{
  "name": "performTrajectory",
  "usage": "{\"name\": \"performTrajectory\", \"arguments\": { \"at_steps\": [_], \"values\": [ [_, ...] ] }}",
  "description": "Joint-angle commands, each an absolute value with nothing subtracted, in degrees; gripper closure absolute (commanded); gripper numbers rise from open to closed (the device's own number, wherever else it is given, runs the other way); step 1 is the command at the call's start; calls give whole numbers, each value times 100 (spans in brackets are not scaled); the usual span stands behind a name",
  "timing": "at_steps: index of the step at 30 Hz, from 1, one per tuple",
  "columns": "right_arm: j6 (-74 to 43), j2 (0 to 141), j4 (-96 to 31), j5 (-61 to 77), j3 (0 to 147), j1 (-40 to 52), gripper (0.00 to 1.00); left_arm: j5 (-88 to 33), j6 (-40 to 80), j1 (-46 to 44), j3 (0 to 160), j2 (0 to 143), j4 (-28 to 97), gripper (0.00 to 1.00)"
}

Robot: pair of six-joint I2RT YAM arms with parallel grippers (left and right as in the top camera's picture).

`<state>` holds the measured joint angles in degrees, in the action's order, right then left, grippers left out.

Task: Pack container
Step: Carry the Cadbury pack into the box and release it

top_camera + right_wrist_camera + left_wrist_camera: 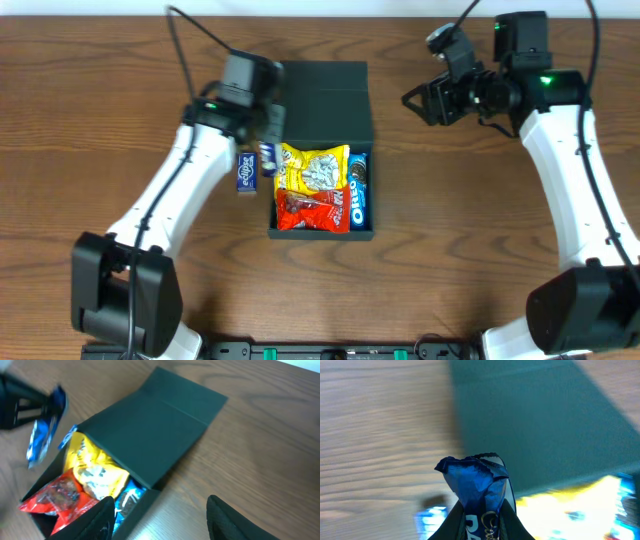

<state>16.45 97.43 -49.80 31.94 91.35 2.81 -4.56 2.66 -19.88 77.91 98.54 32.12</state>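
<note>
The dark teal-black matte rectangular container point(322, 234) sits mid-worktop, open, and its floor is already covered. A red crinkled foil packet point(312, 210) lies nearest and a yellow plastic packet point(315, 168) lies behind it. A long blue Oreo sleeve point(359, 190) runs along the right wall. Anything added must lie on top of these, so a raised pile could later stop the lid from shutting.

Just left of the container, a small dark-blue eclipse gum pack point(246, 172) lies on the brown wooden worktop point(470, 250).

Above the left wall, the left tool point(481, 522) is clamped on one crimped end of a shiny blue foil packet point(475, 480), which hangs at the wall line rather than over the middle. Let go there, it may catch on the rim or drop outside beside the gum pack. A pinch on so little wrapper could also slip.

Farther back, the flat hinged lid flap point(325, 100) lies open. The right tool point(418, 103) hovers to its right with its fingers apart and empty, near enough to knock the flap if it swings in.
</note>
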Motion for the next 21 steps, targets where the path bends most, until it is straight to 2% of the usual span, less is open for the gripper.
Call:
{"name": "performTrajectory", "arguments": {
  "at_steps": [1,9,17,18,19,20,21],
  "values": [
    [1494,9664,-4965,3236,9194,-23,41,-600,902,-2418,7865,9835,3229,94],
    [1498,9664,-4825,3236,9194,-670,37,-602,1601,-3533,7863,9835,2969,94],
    [1500,9664,-4578,3236,9194,-797,31,-607,2086,-4003,7859,9885,2939,94],
    [1500,9664,-4547,3236,9194,-797,30,-613,2086,-4027,7859,9898,2934,92],
    [1500,9664,-4515,3234,9194,-797,30,-628,2086,-4053,7859,9902,2930,70],
    [1500,9664,-4488,3236,9194,-797,29,-628,2086,-4064,7859,9904,2906,35],
    [1500,9664,-4475,3236,9194,-797,29,-639,2084,-4064,7859,9904,2864,14]
  ]
}}
